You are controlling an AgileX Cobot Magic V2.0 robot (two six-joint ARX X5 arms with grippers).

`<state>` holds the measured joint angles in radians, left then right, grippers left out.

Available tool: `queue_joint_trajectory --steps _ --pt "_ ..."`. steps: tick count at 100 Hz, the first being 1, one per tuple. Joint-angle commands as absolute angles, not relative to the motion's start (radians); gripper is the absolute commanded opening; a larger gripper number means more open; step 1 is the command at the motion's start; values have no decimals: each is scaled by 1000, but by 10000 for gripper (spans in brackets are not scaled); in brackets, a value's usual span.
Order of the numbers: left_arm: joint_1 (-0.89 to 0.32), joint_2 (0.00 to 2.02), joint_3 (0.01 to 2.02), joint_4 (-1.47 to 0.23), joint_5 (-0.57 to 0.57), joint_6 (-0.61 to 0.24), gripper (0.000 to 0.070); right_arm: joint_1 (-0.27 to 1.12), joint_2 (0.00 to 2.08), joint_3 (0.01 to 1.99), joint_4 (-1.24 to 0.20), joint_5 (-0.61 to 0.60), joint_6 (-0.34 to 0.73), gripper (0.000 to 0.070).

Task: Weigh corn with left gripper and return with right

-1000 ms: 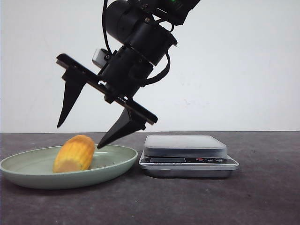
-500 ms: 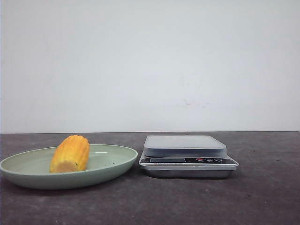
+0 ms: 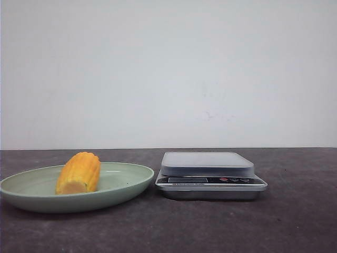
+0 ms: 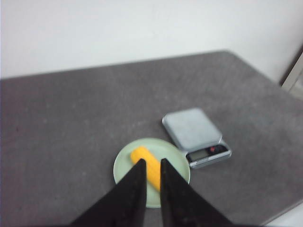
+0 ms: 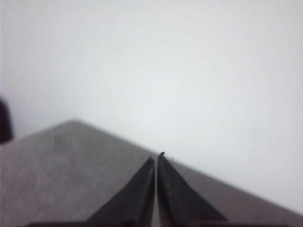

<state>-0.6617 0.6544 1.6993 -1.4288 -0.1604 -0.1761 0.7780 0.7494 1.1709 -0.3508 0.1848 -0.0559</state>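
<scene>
A: Where is the corn (image 3: 79,173)?
B: It lies on its side in the pale green plate (image 3: 124,185), near the plate's middle, well inside the rim.

A: Which way does it run?
B: Its long axis goes front to back, the pale cut end facing the front camera.

A: What is around it?
B: The kitchen scale (image 3: 210,175) sits just beside the plate's right rim, its platform bare. Dark desk (image 3: 295,221) lies open right of the scale and in front.

A: And the pincers?
B: The left pincer (image 4: 150,163), nearly together and holding nothing, hangs high above the plate. The right pincer (image 5: 156,159) is pressed together, facing the wall; its view is blurred.
</scene>
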Motion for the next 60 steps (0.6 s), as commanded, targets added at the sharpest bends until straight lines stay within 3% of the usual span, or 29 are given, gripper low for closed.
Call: queue_joint_trajectory --steps 1,14,60 --pt "-668 659 1710 -1474 -165 -191 15 788 749 1156 -347 189 -71 0" --pt "-668 659 1706 -1474 -160 -263 16 788 725 1154 -398 188 -64 0" --pt "-668 659 1711 -1474 -161 -263 16 788 715 1154 -389 184 -64 0"
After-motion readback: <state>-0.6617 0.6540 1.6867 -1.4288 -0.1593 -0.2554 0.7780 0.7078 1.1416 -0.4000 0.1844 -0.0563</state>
